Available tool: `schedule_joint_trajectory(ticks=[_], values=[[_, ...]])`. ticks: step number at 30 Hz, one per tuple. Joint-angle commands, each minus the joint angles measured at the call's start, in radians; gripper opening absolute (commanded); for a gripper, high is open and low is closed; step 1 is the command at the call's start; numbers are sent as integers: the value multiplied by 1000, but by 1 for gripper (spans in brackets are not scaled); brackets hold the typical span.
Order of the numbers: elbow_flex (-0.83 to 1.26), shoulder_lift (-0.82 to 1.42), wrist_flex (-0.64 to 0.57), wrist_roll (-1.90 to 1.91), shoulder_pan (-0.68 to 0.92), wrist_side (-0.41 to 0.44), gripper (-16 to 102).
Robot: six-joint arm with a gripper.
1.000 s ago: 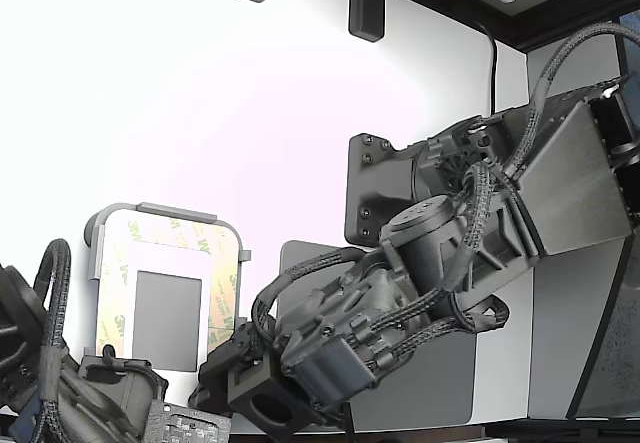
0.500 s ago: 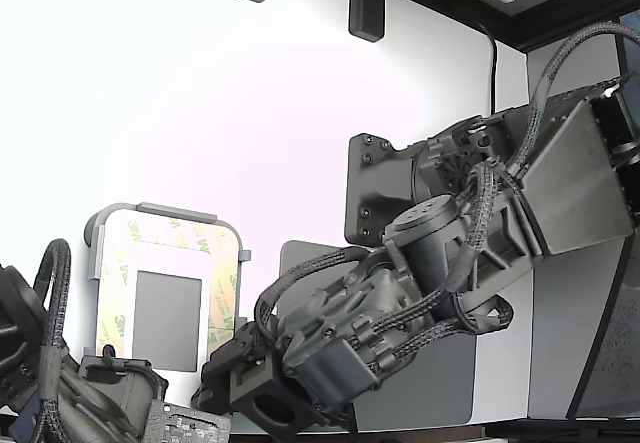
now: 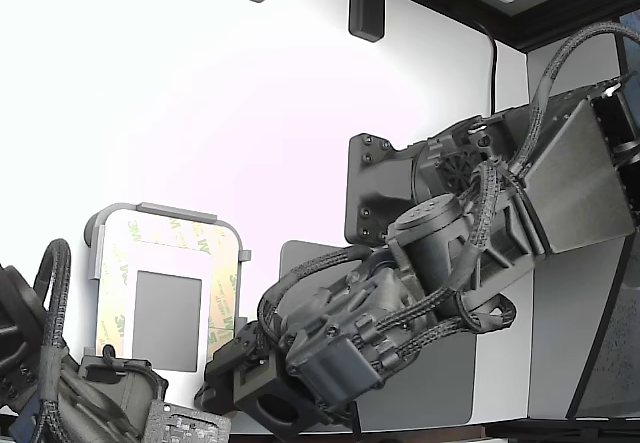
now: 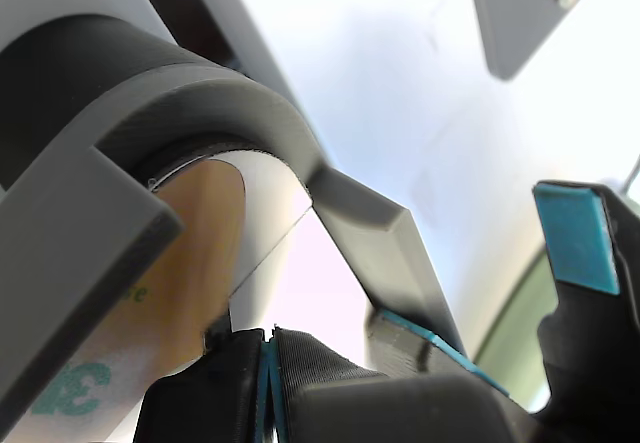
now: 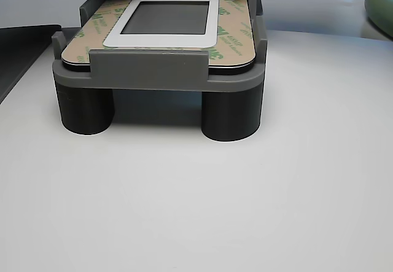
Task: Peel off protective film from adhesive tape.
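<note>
Tan-yellow protective film (image 5: 236, 35) printed with green 3M logos is seen lying flat as a border round the grey rectangle (image 5: 167, 18) on the white round-cornered plate (image 3: 166, 293), seated in a grey fixture (image 5: 156, 78) on 2 visible round legs. The black gripper (image 4: 268, 358) is pinched closed at the plate's corner; whether film is caught cannot be told.
</note>
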Motion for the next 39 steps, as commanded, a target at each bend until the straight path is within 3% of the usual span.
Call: schedule_joint_trajectory(ticks=[1, 39], values=[[-17, 29, -6, -6, -9, -5, -8], [14, 6, -49, -77, -46, -46, -10]])
